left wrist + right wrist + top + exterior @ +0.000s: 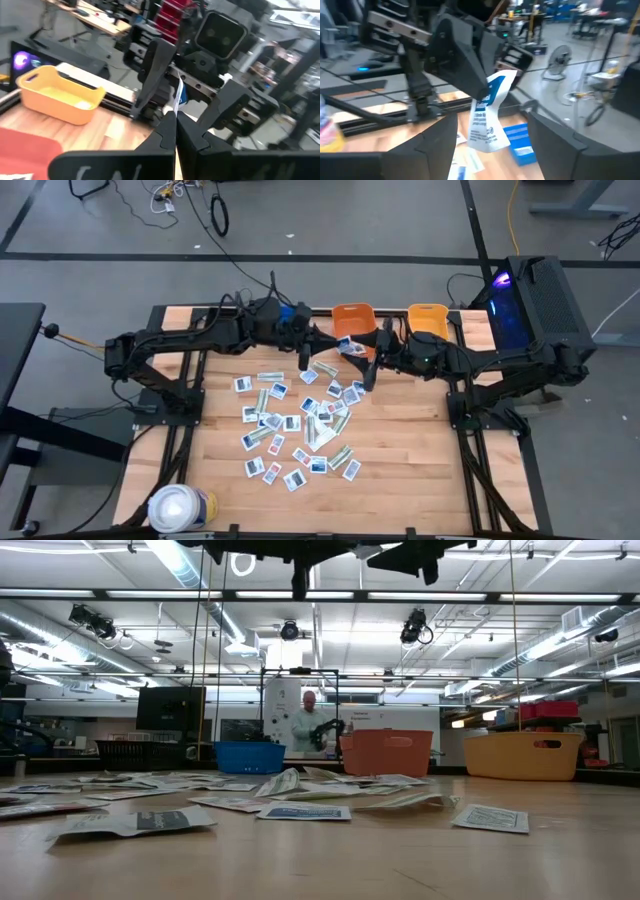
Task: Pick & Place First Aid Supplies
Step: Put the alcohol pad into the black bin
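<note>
Packets (300, 425) of first aid supplies lie scattered over the middle of the wooden table (420, 480), some overlapping, all outside the bins. One more packet (489, 112) hangs in the air between the two arms, above the far part of the table near the orange bin (353, 317).

We see the left gripper (174, 107) pressed together on the top edge of this packet, and the right gripper (492, 130) spread wide, with its fingers on both sides of the packet but not touching it.

We judge the packet as very light, thin and soft: it hangs bent from its pinched edge. It looks smooth, so it may slip. A firm pinch on an edge or a corner seems best, because the flat face gives nothing to hold.

The right wrist view shows the hanging packet with its blue print clearly; from the left wrist we see only its thin edge. The high view shows both arms meeting and the packet between them. The low view shows the heap, the blue bin (249, 756) and the yellow bin (522, 754).
</note>
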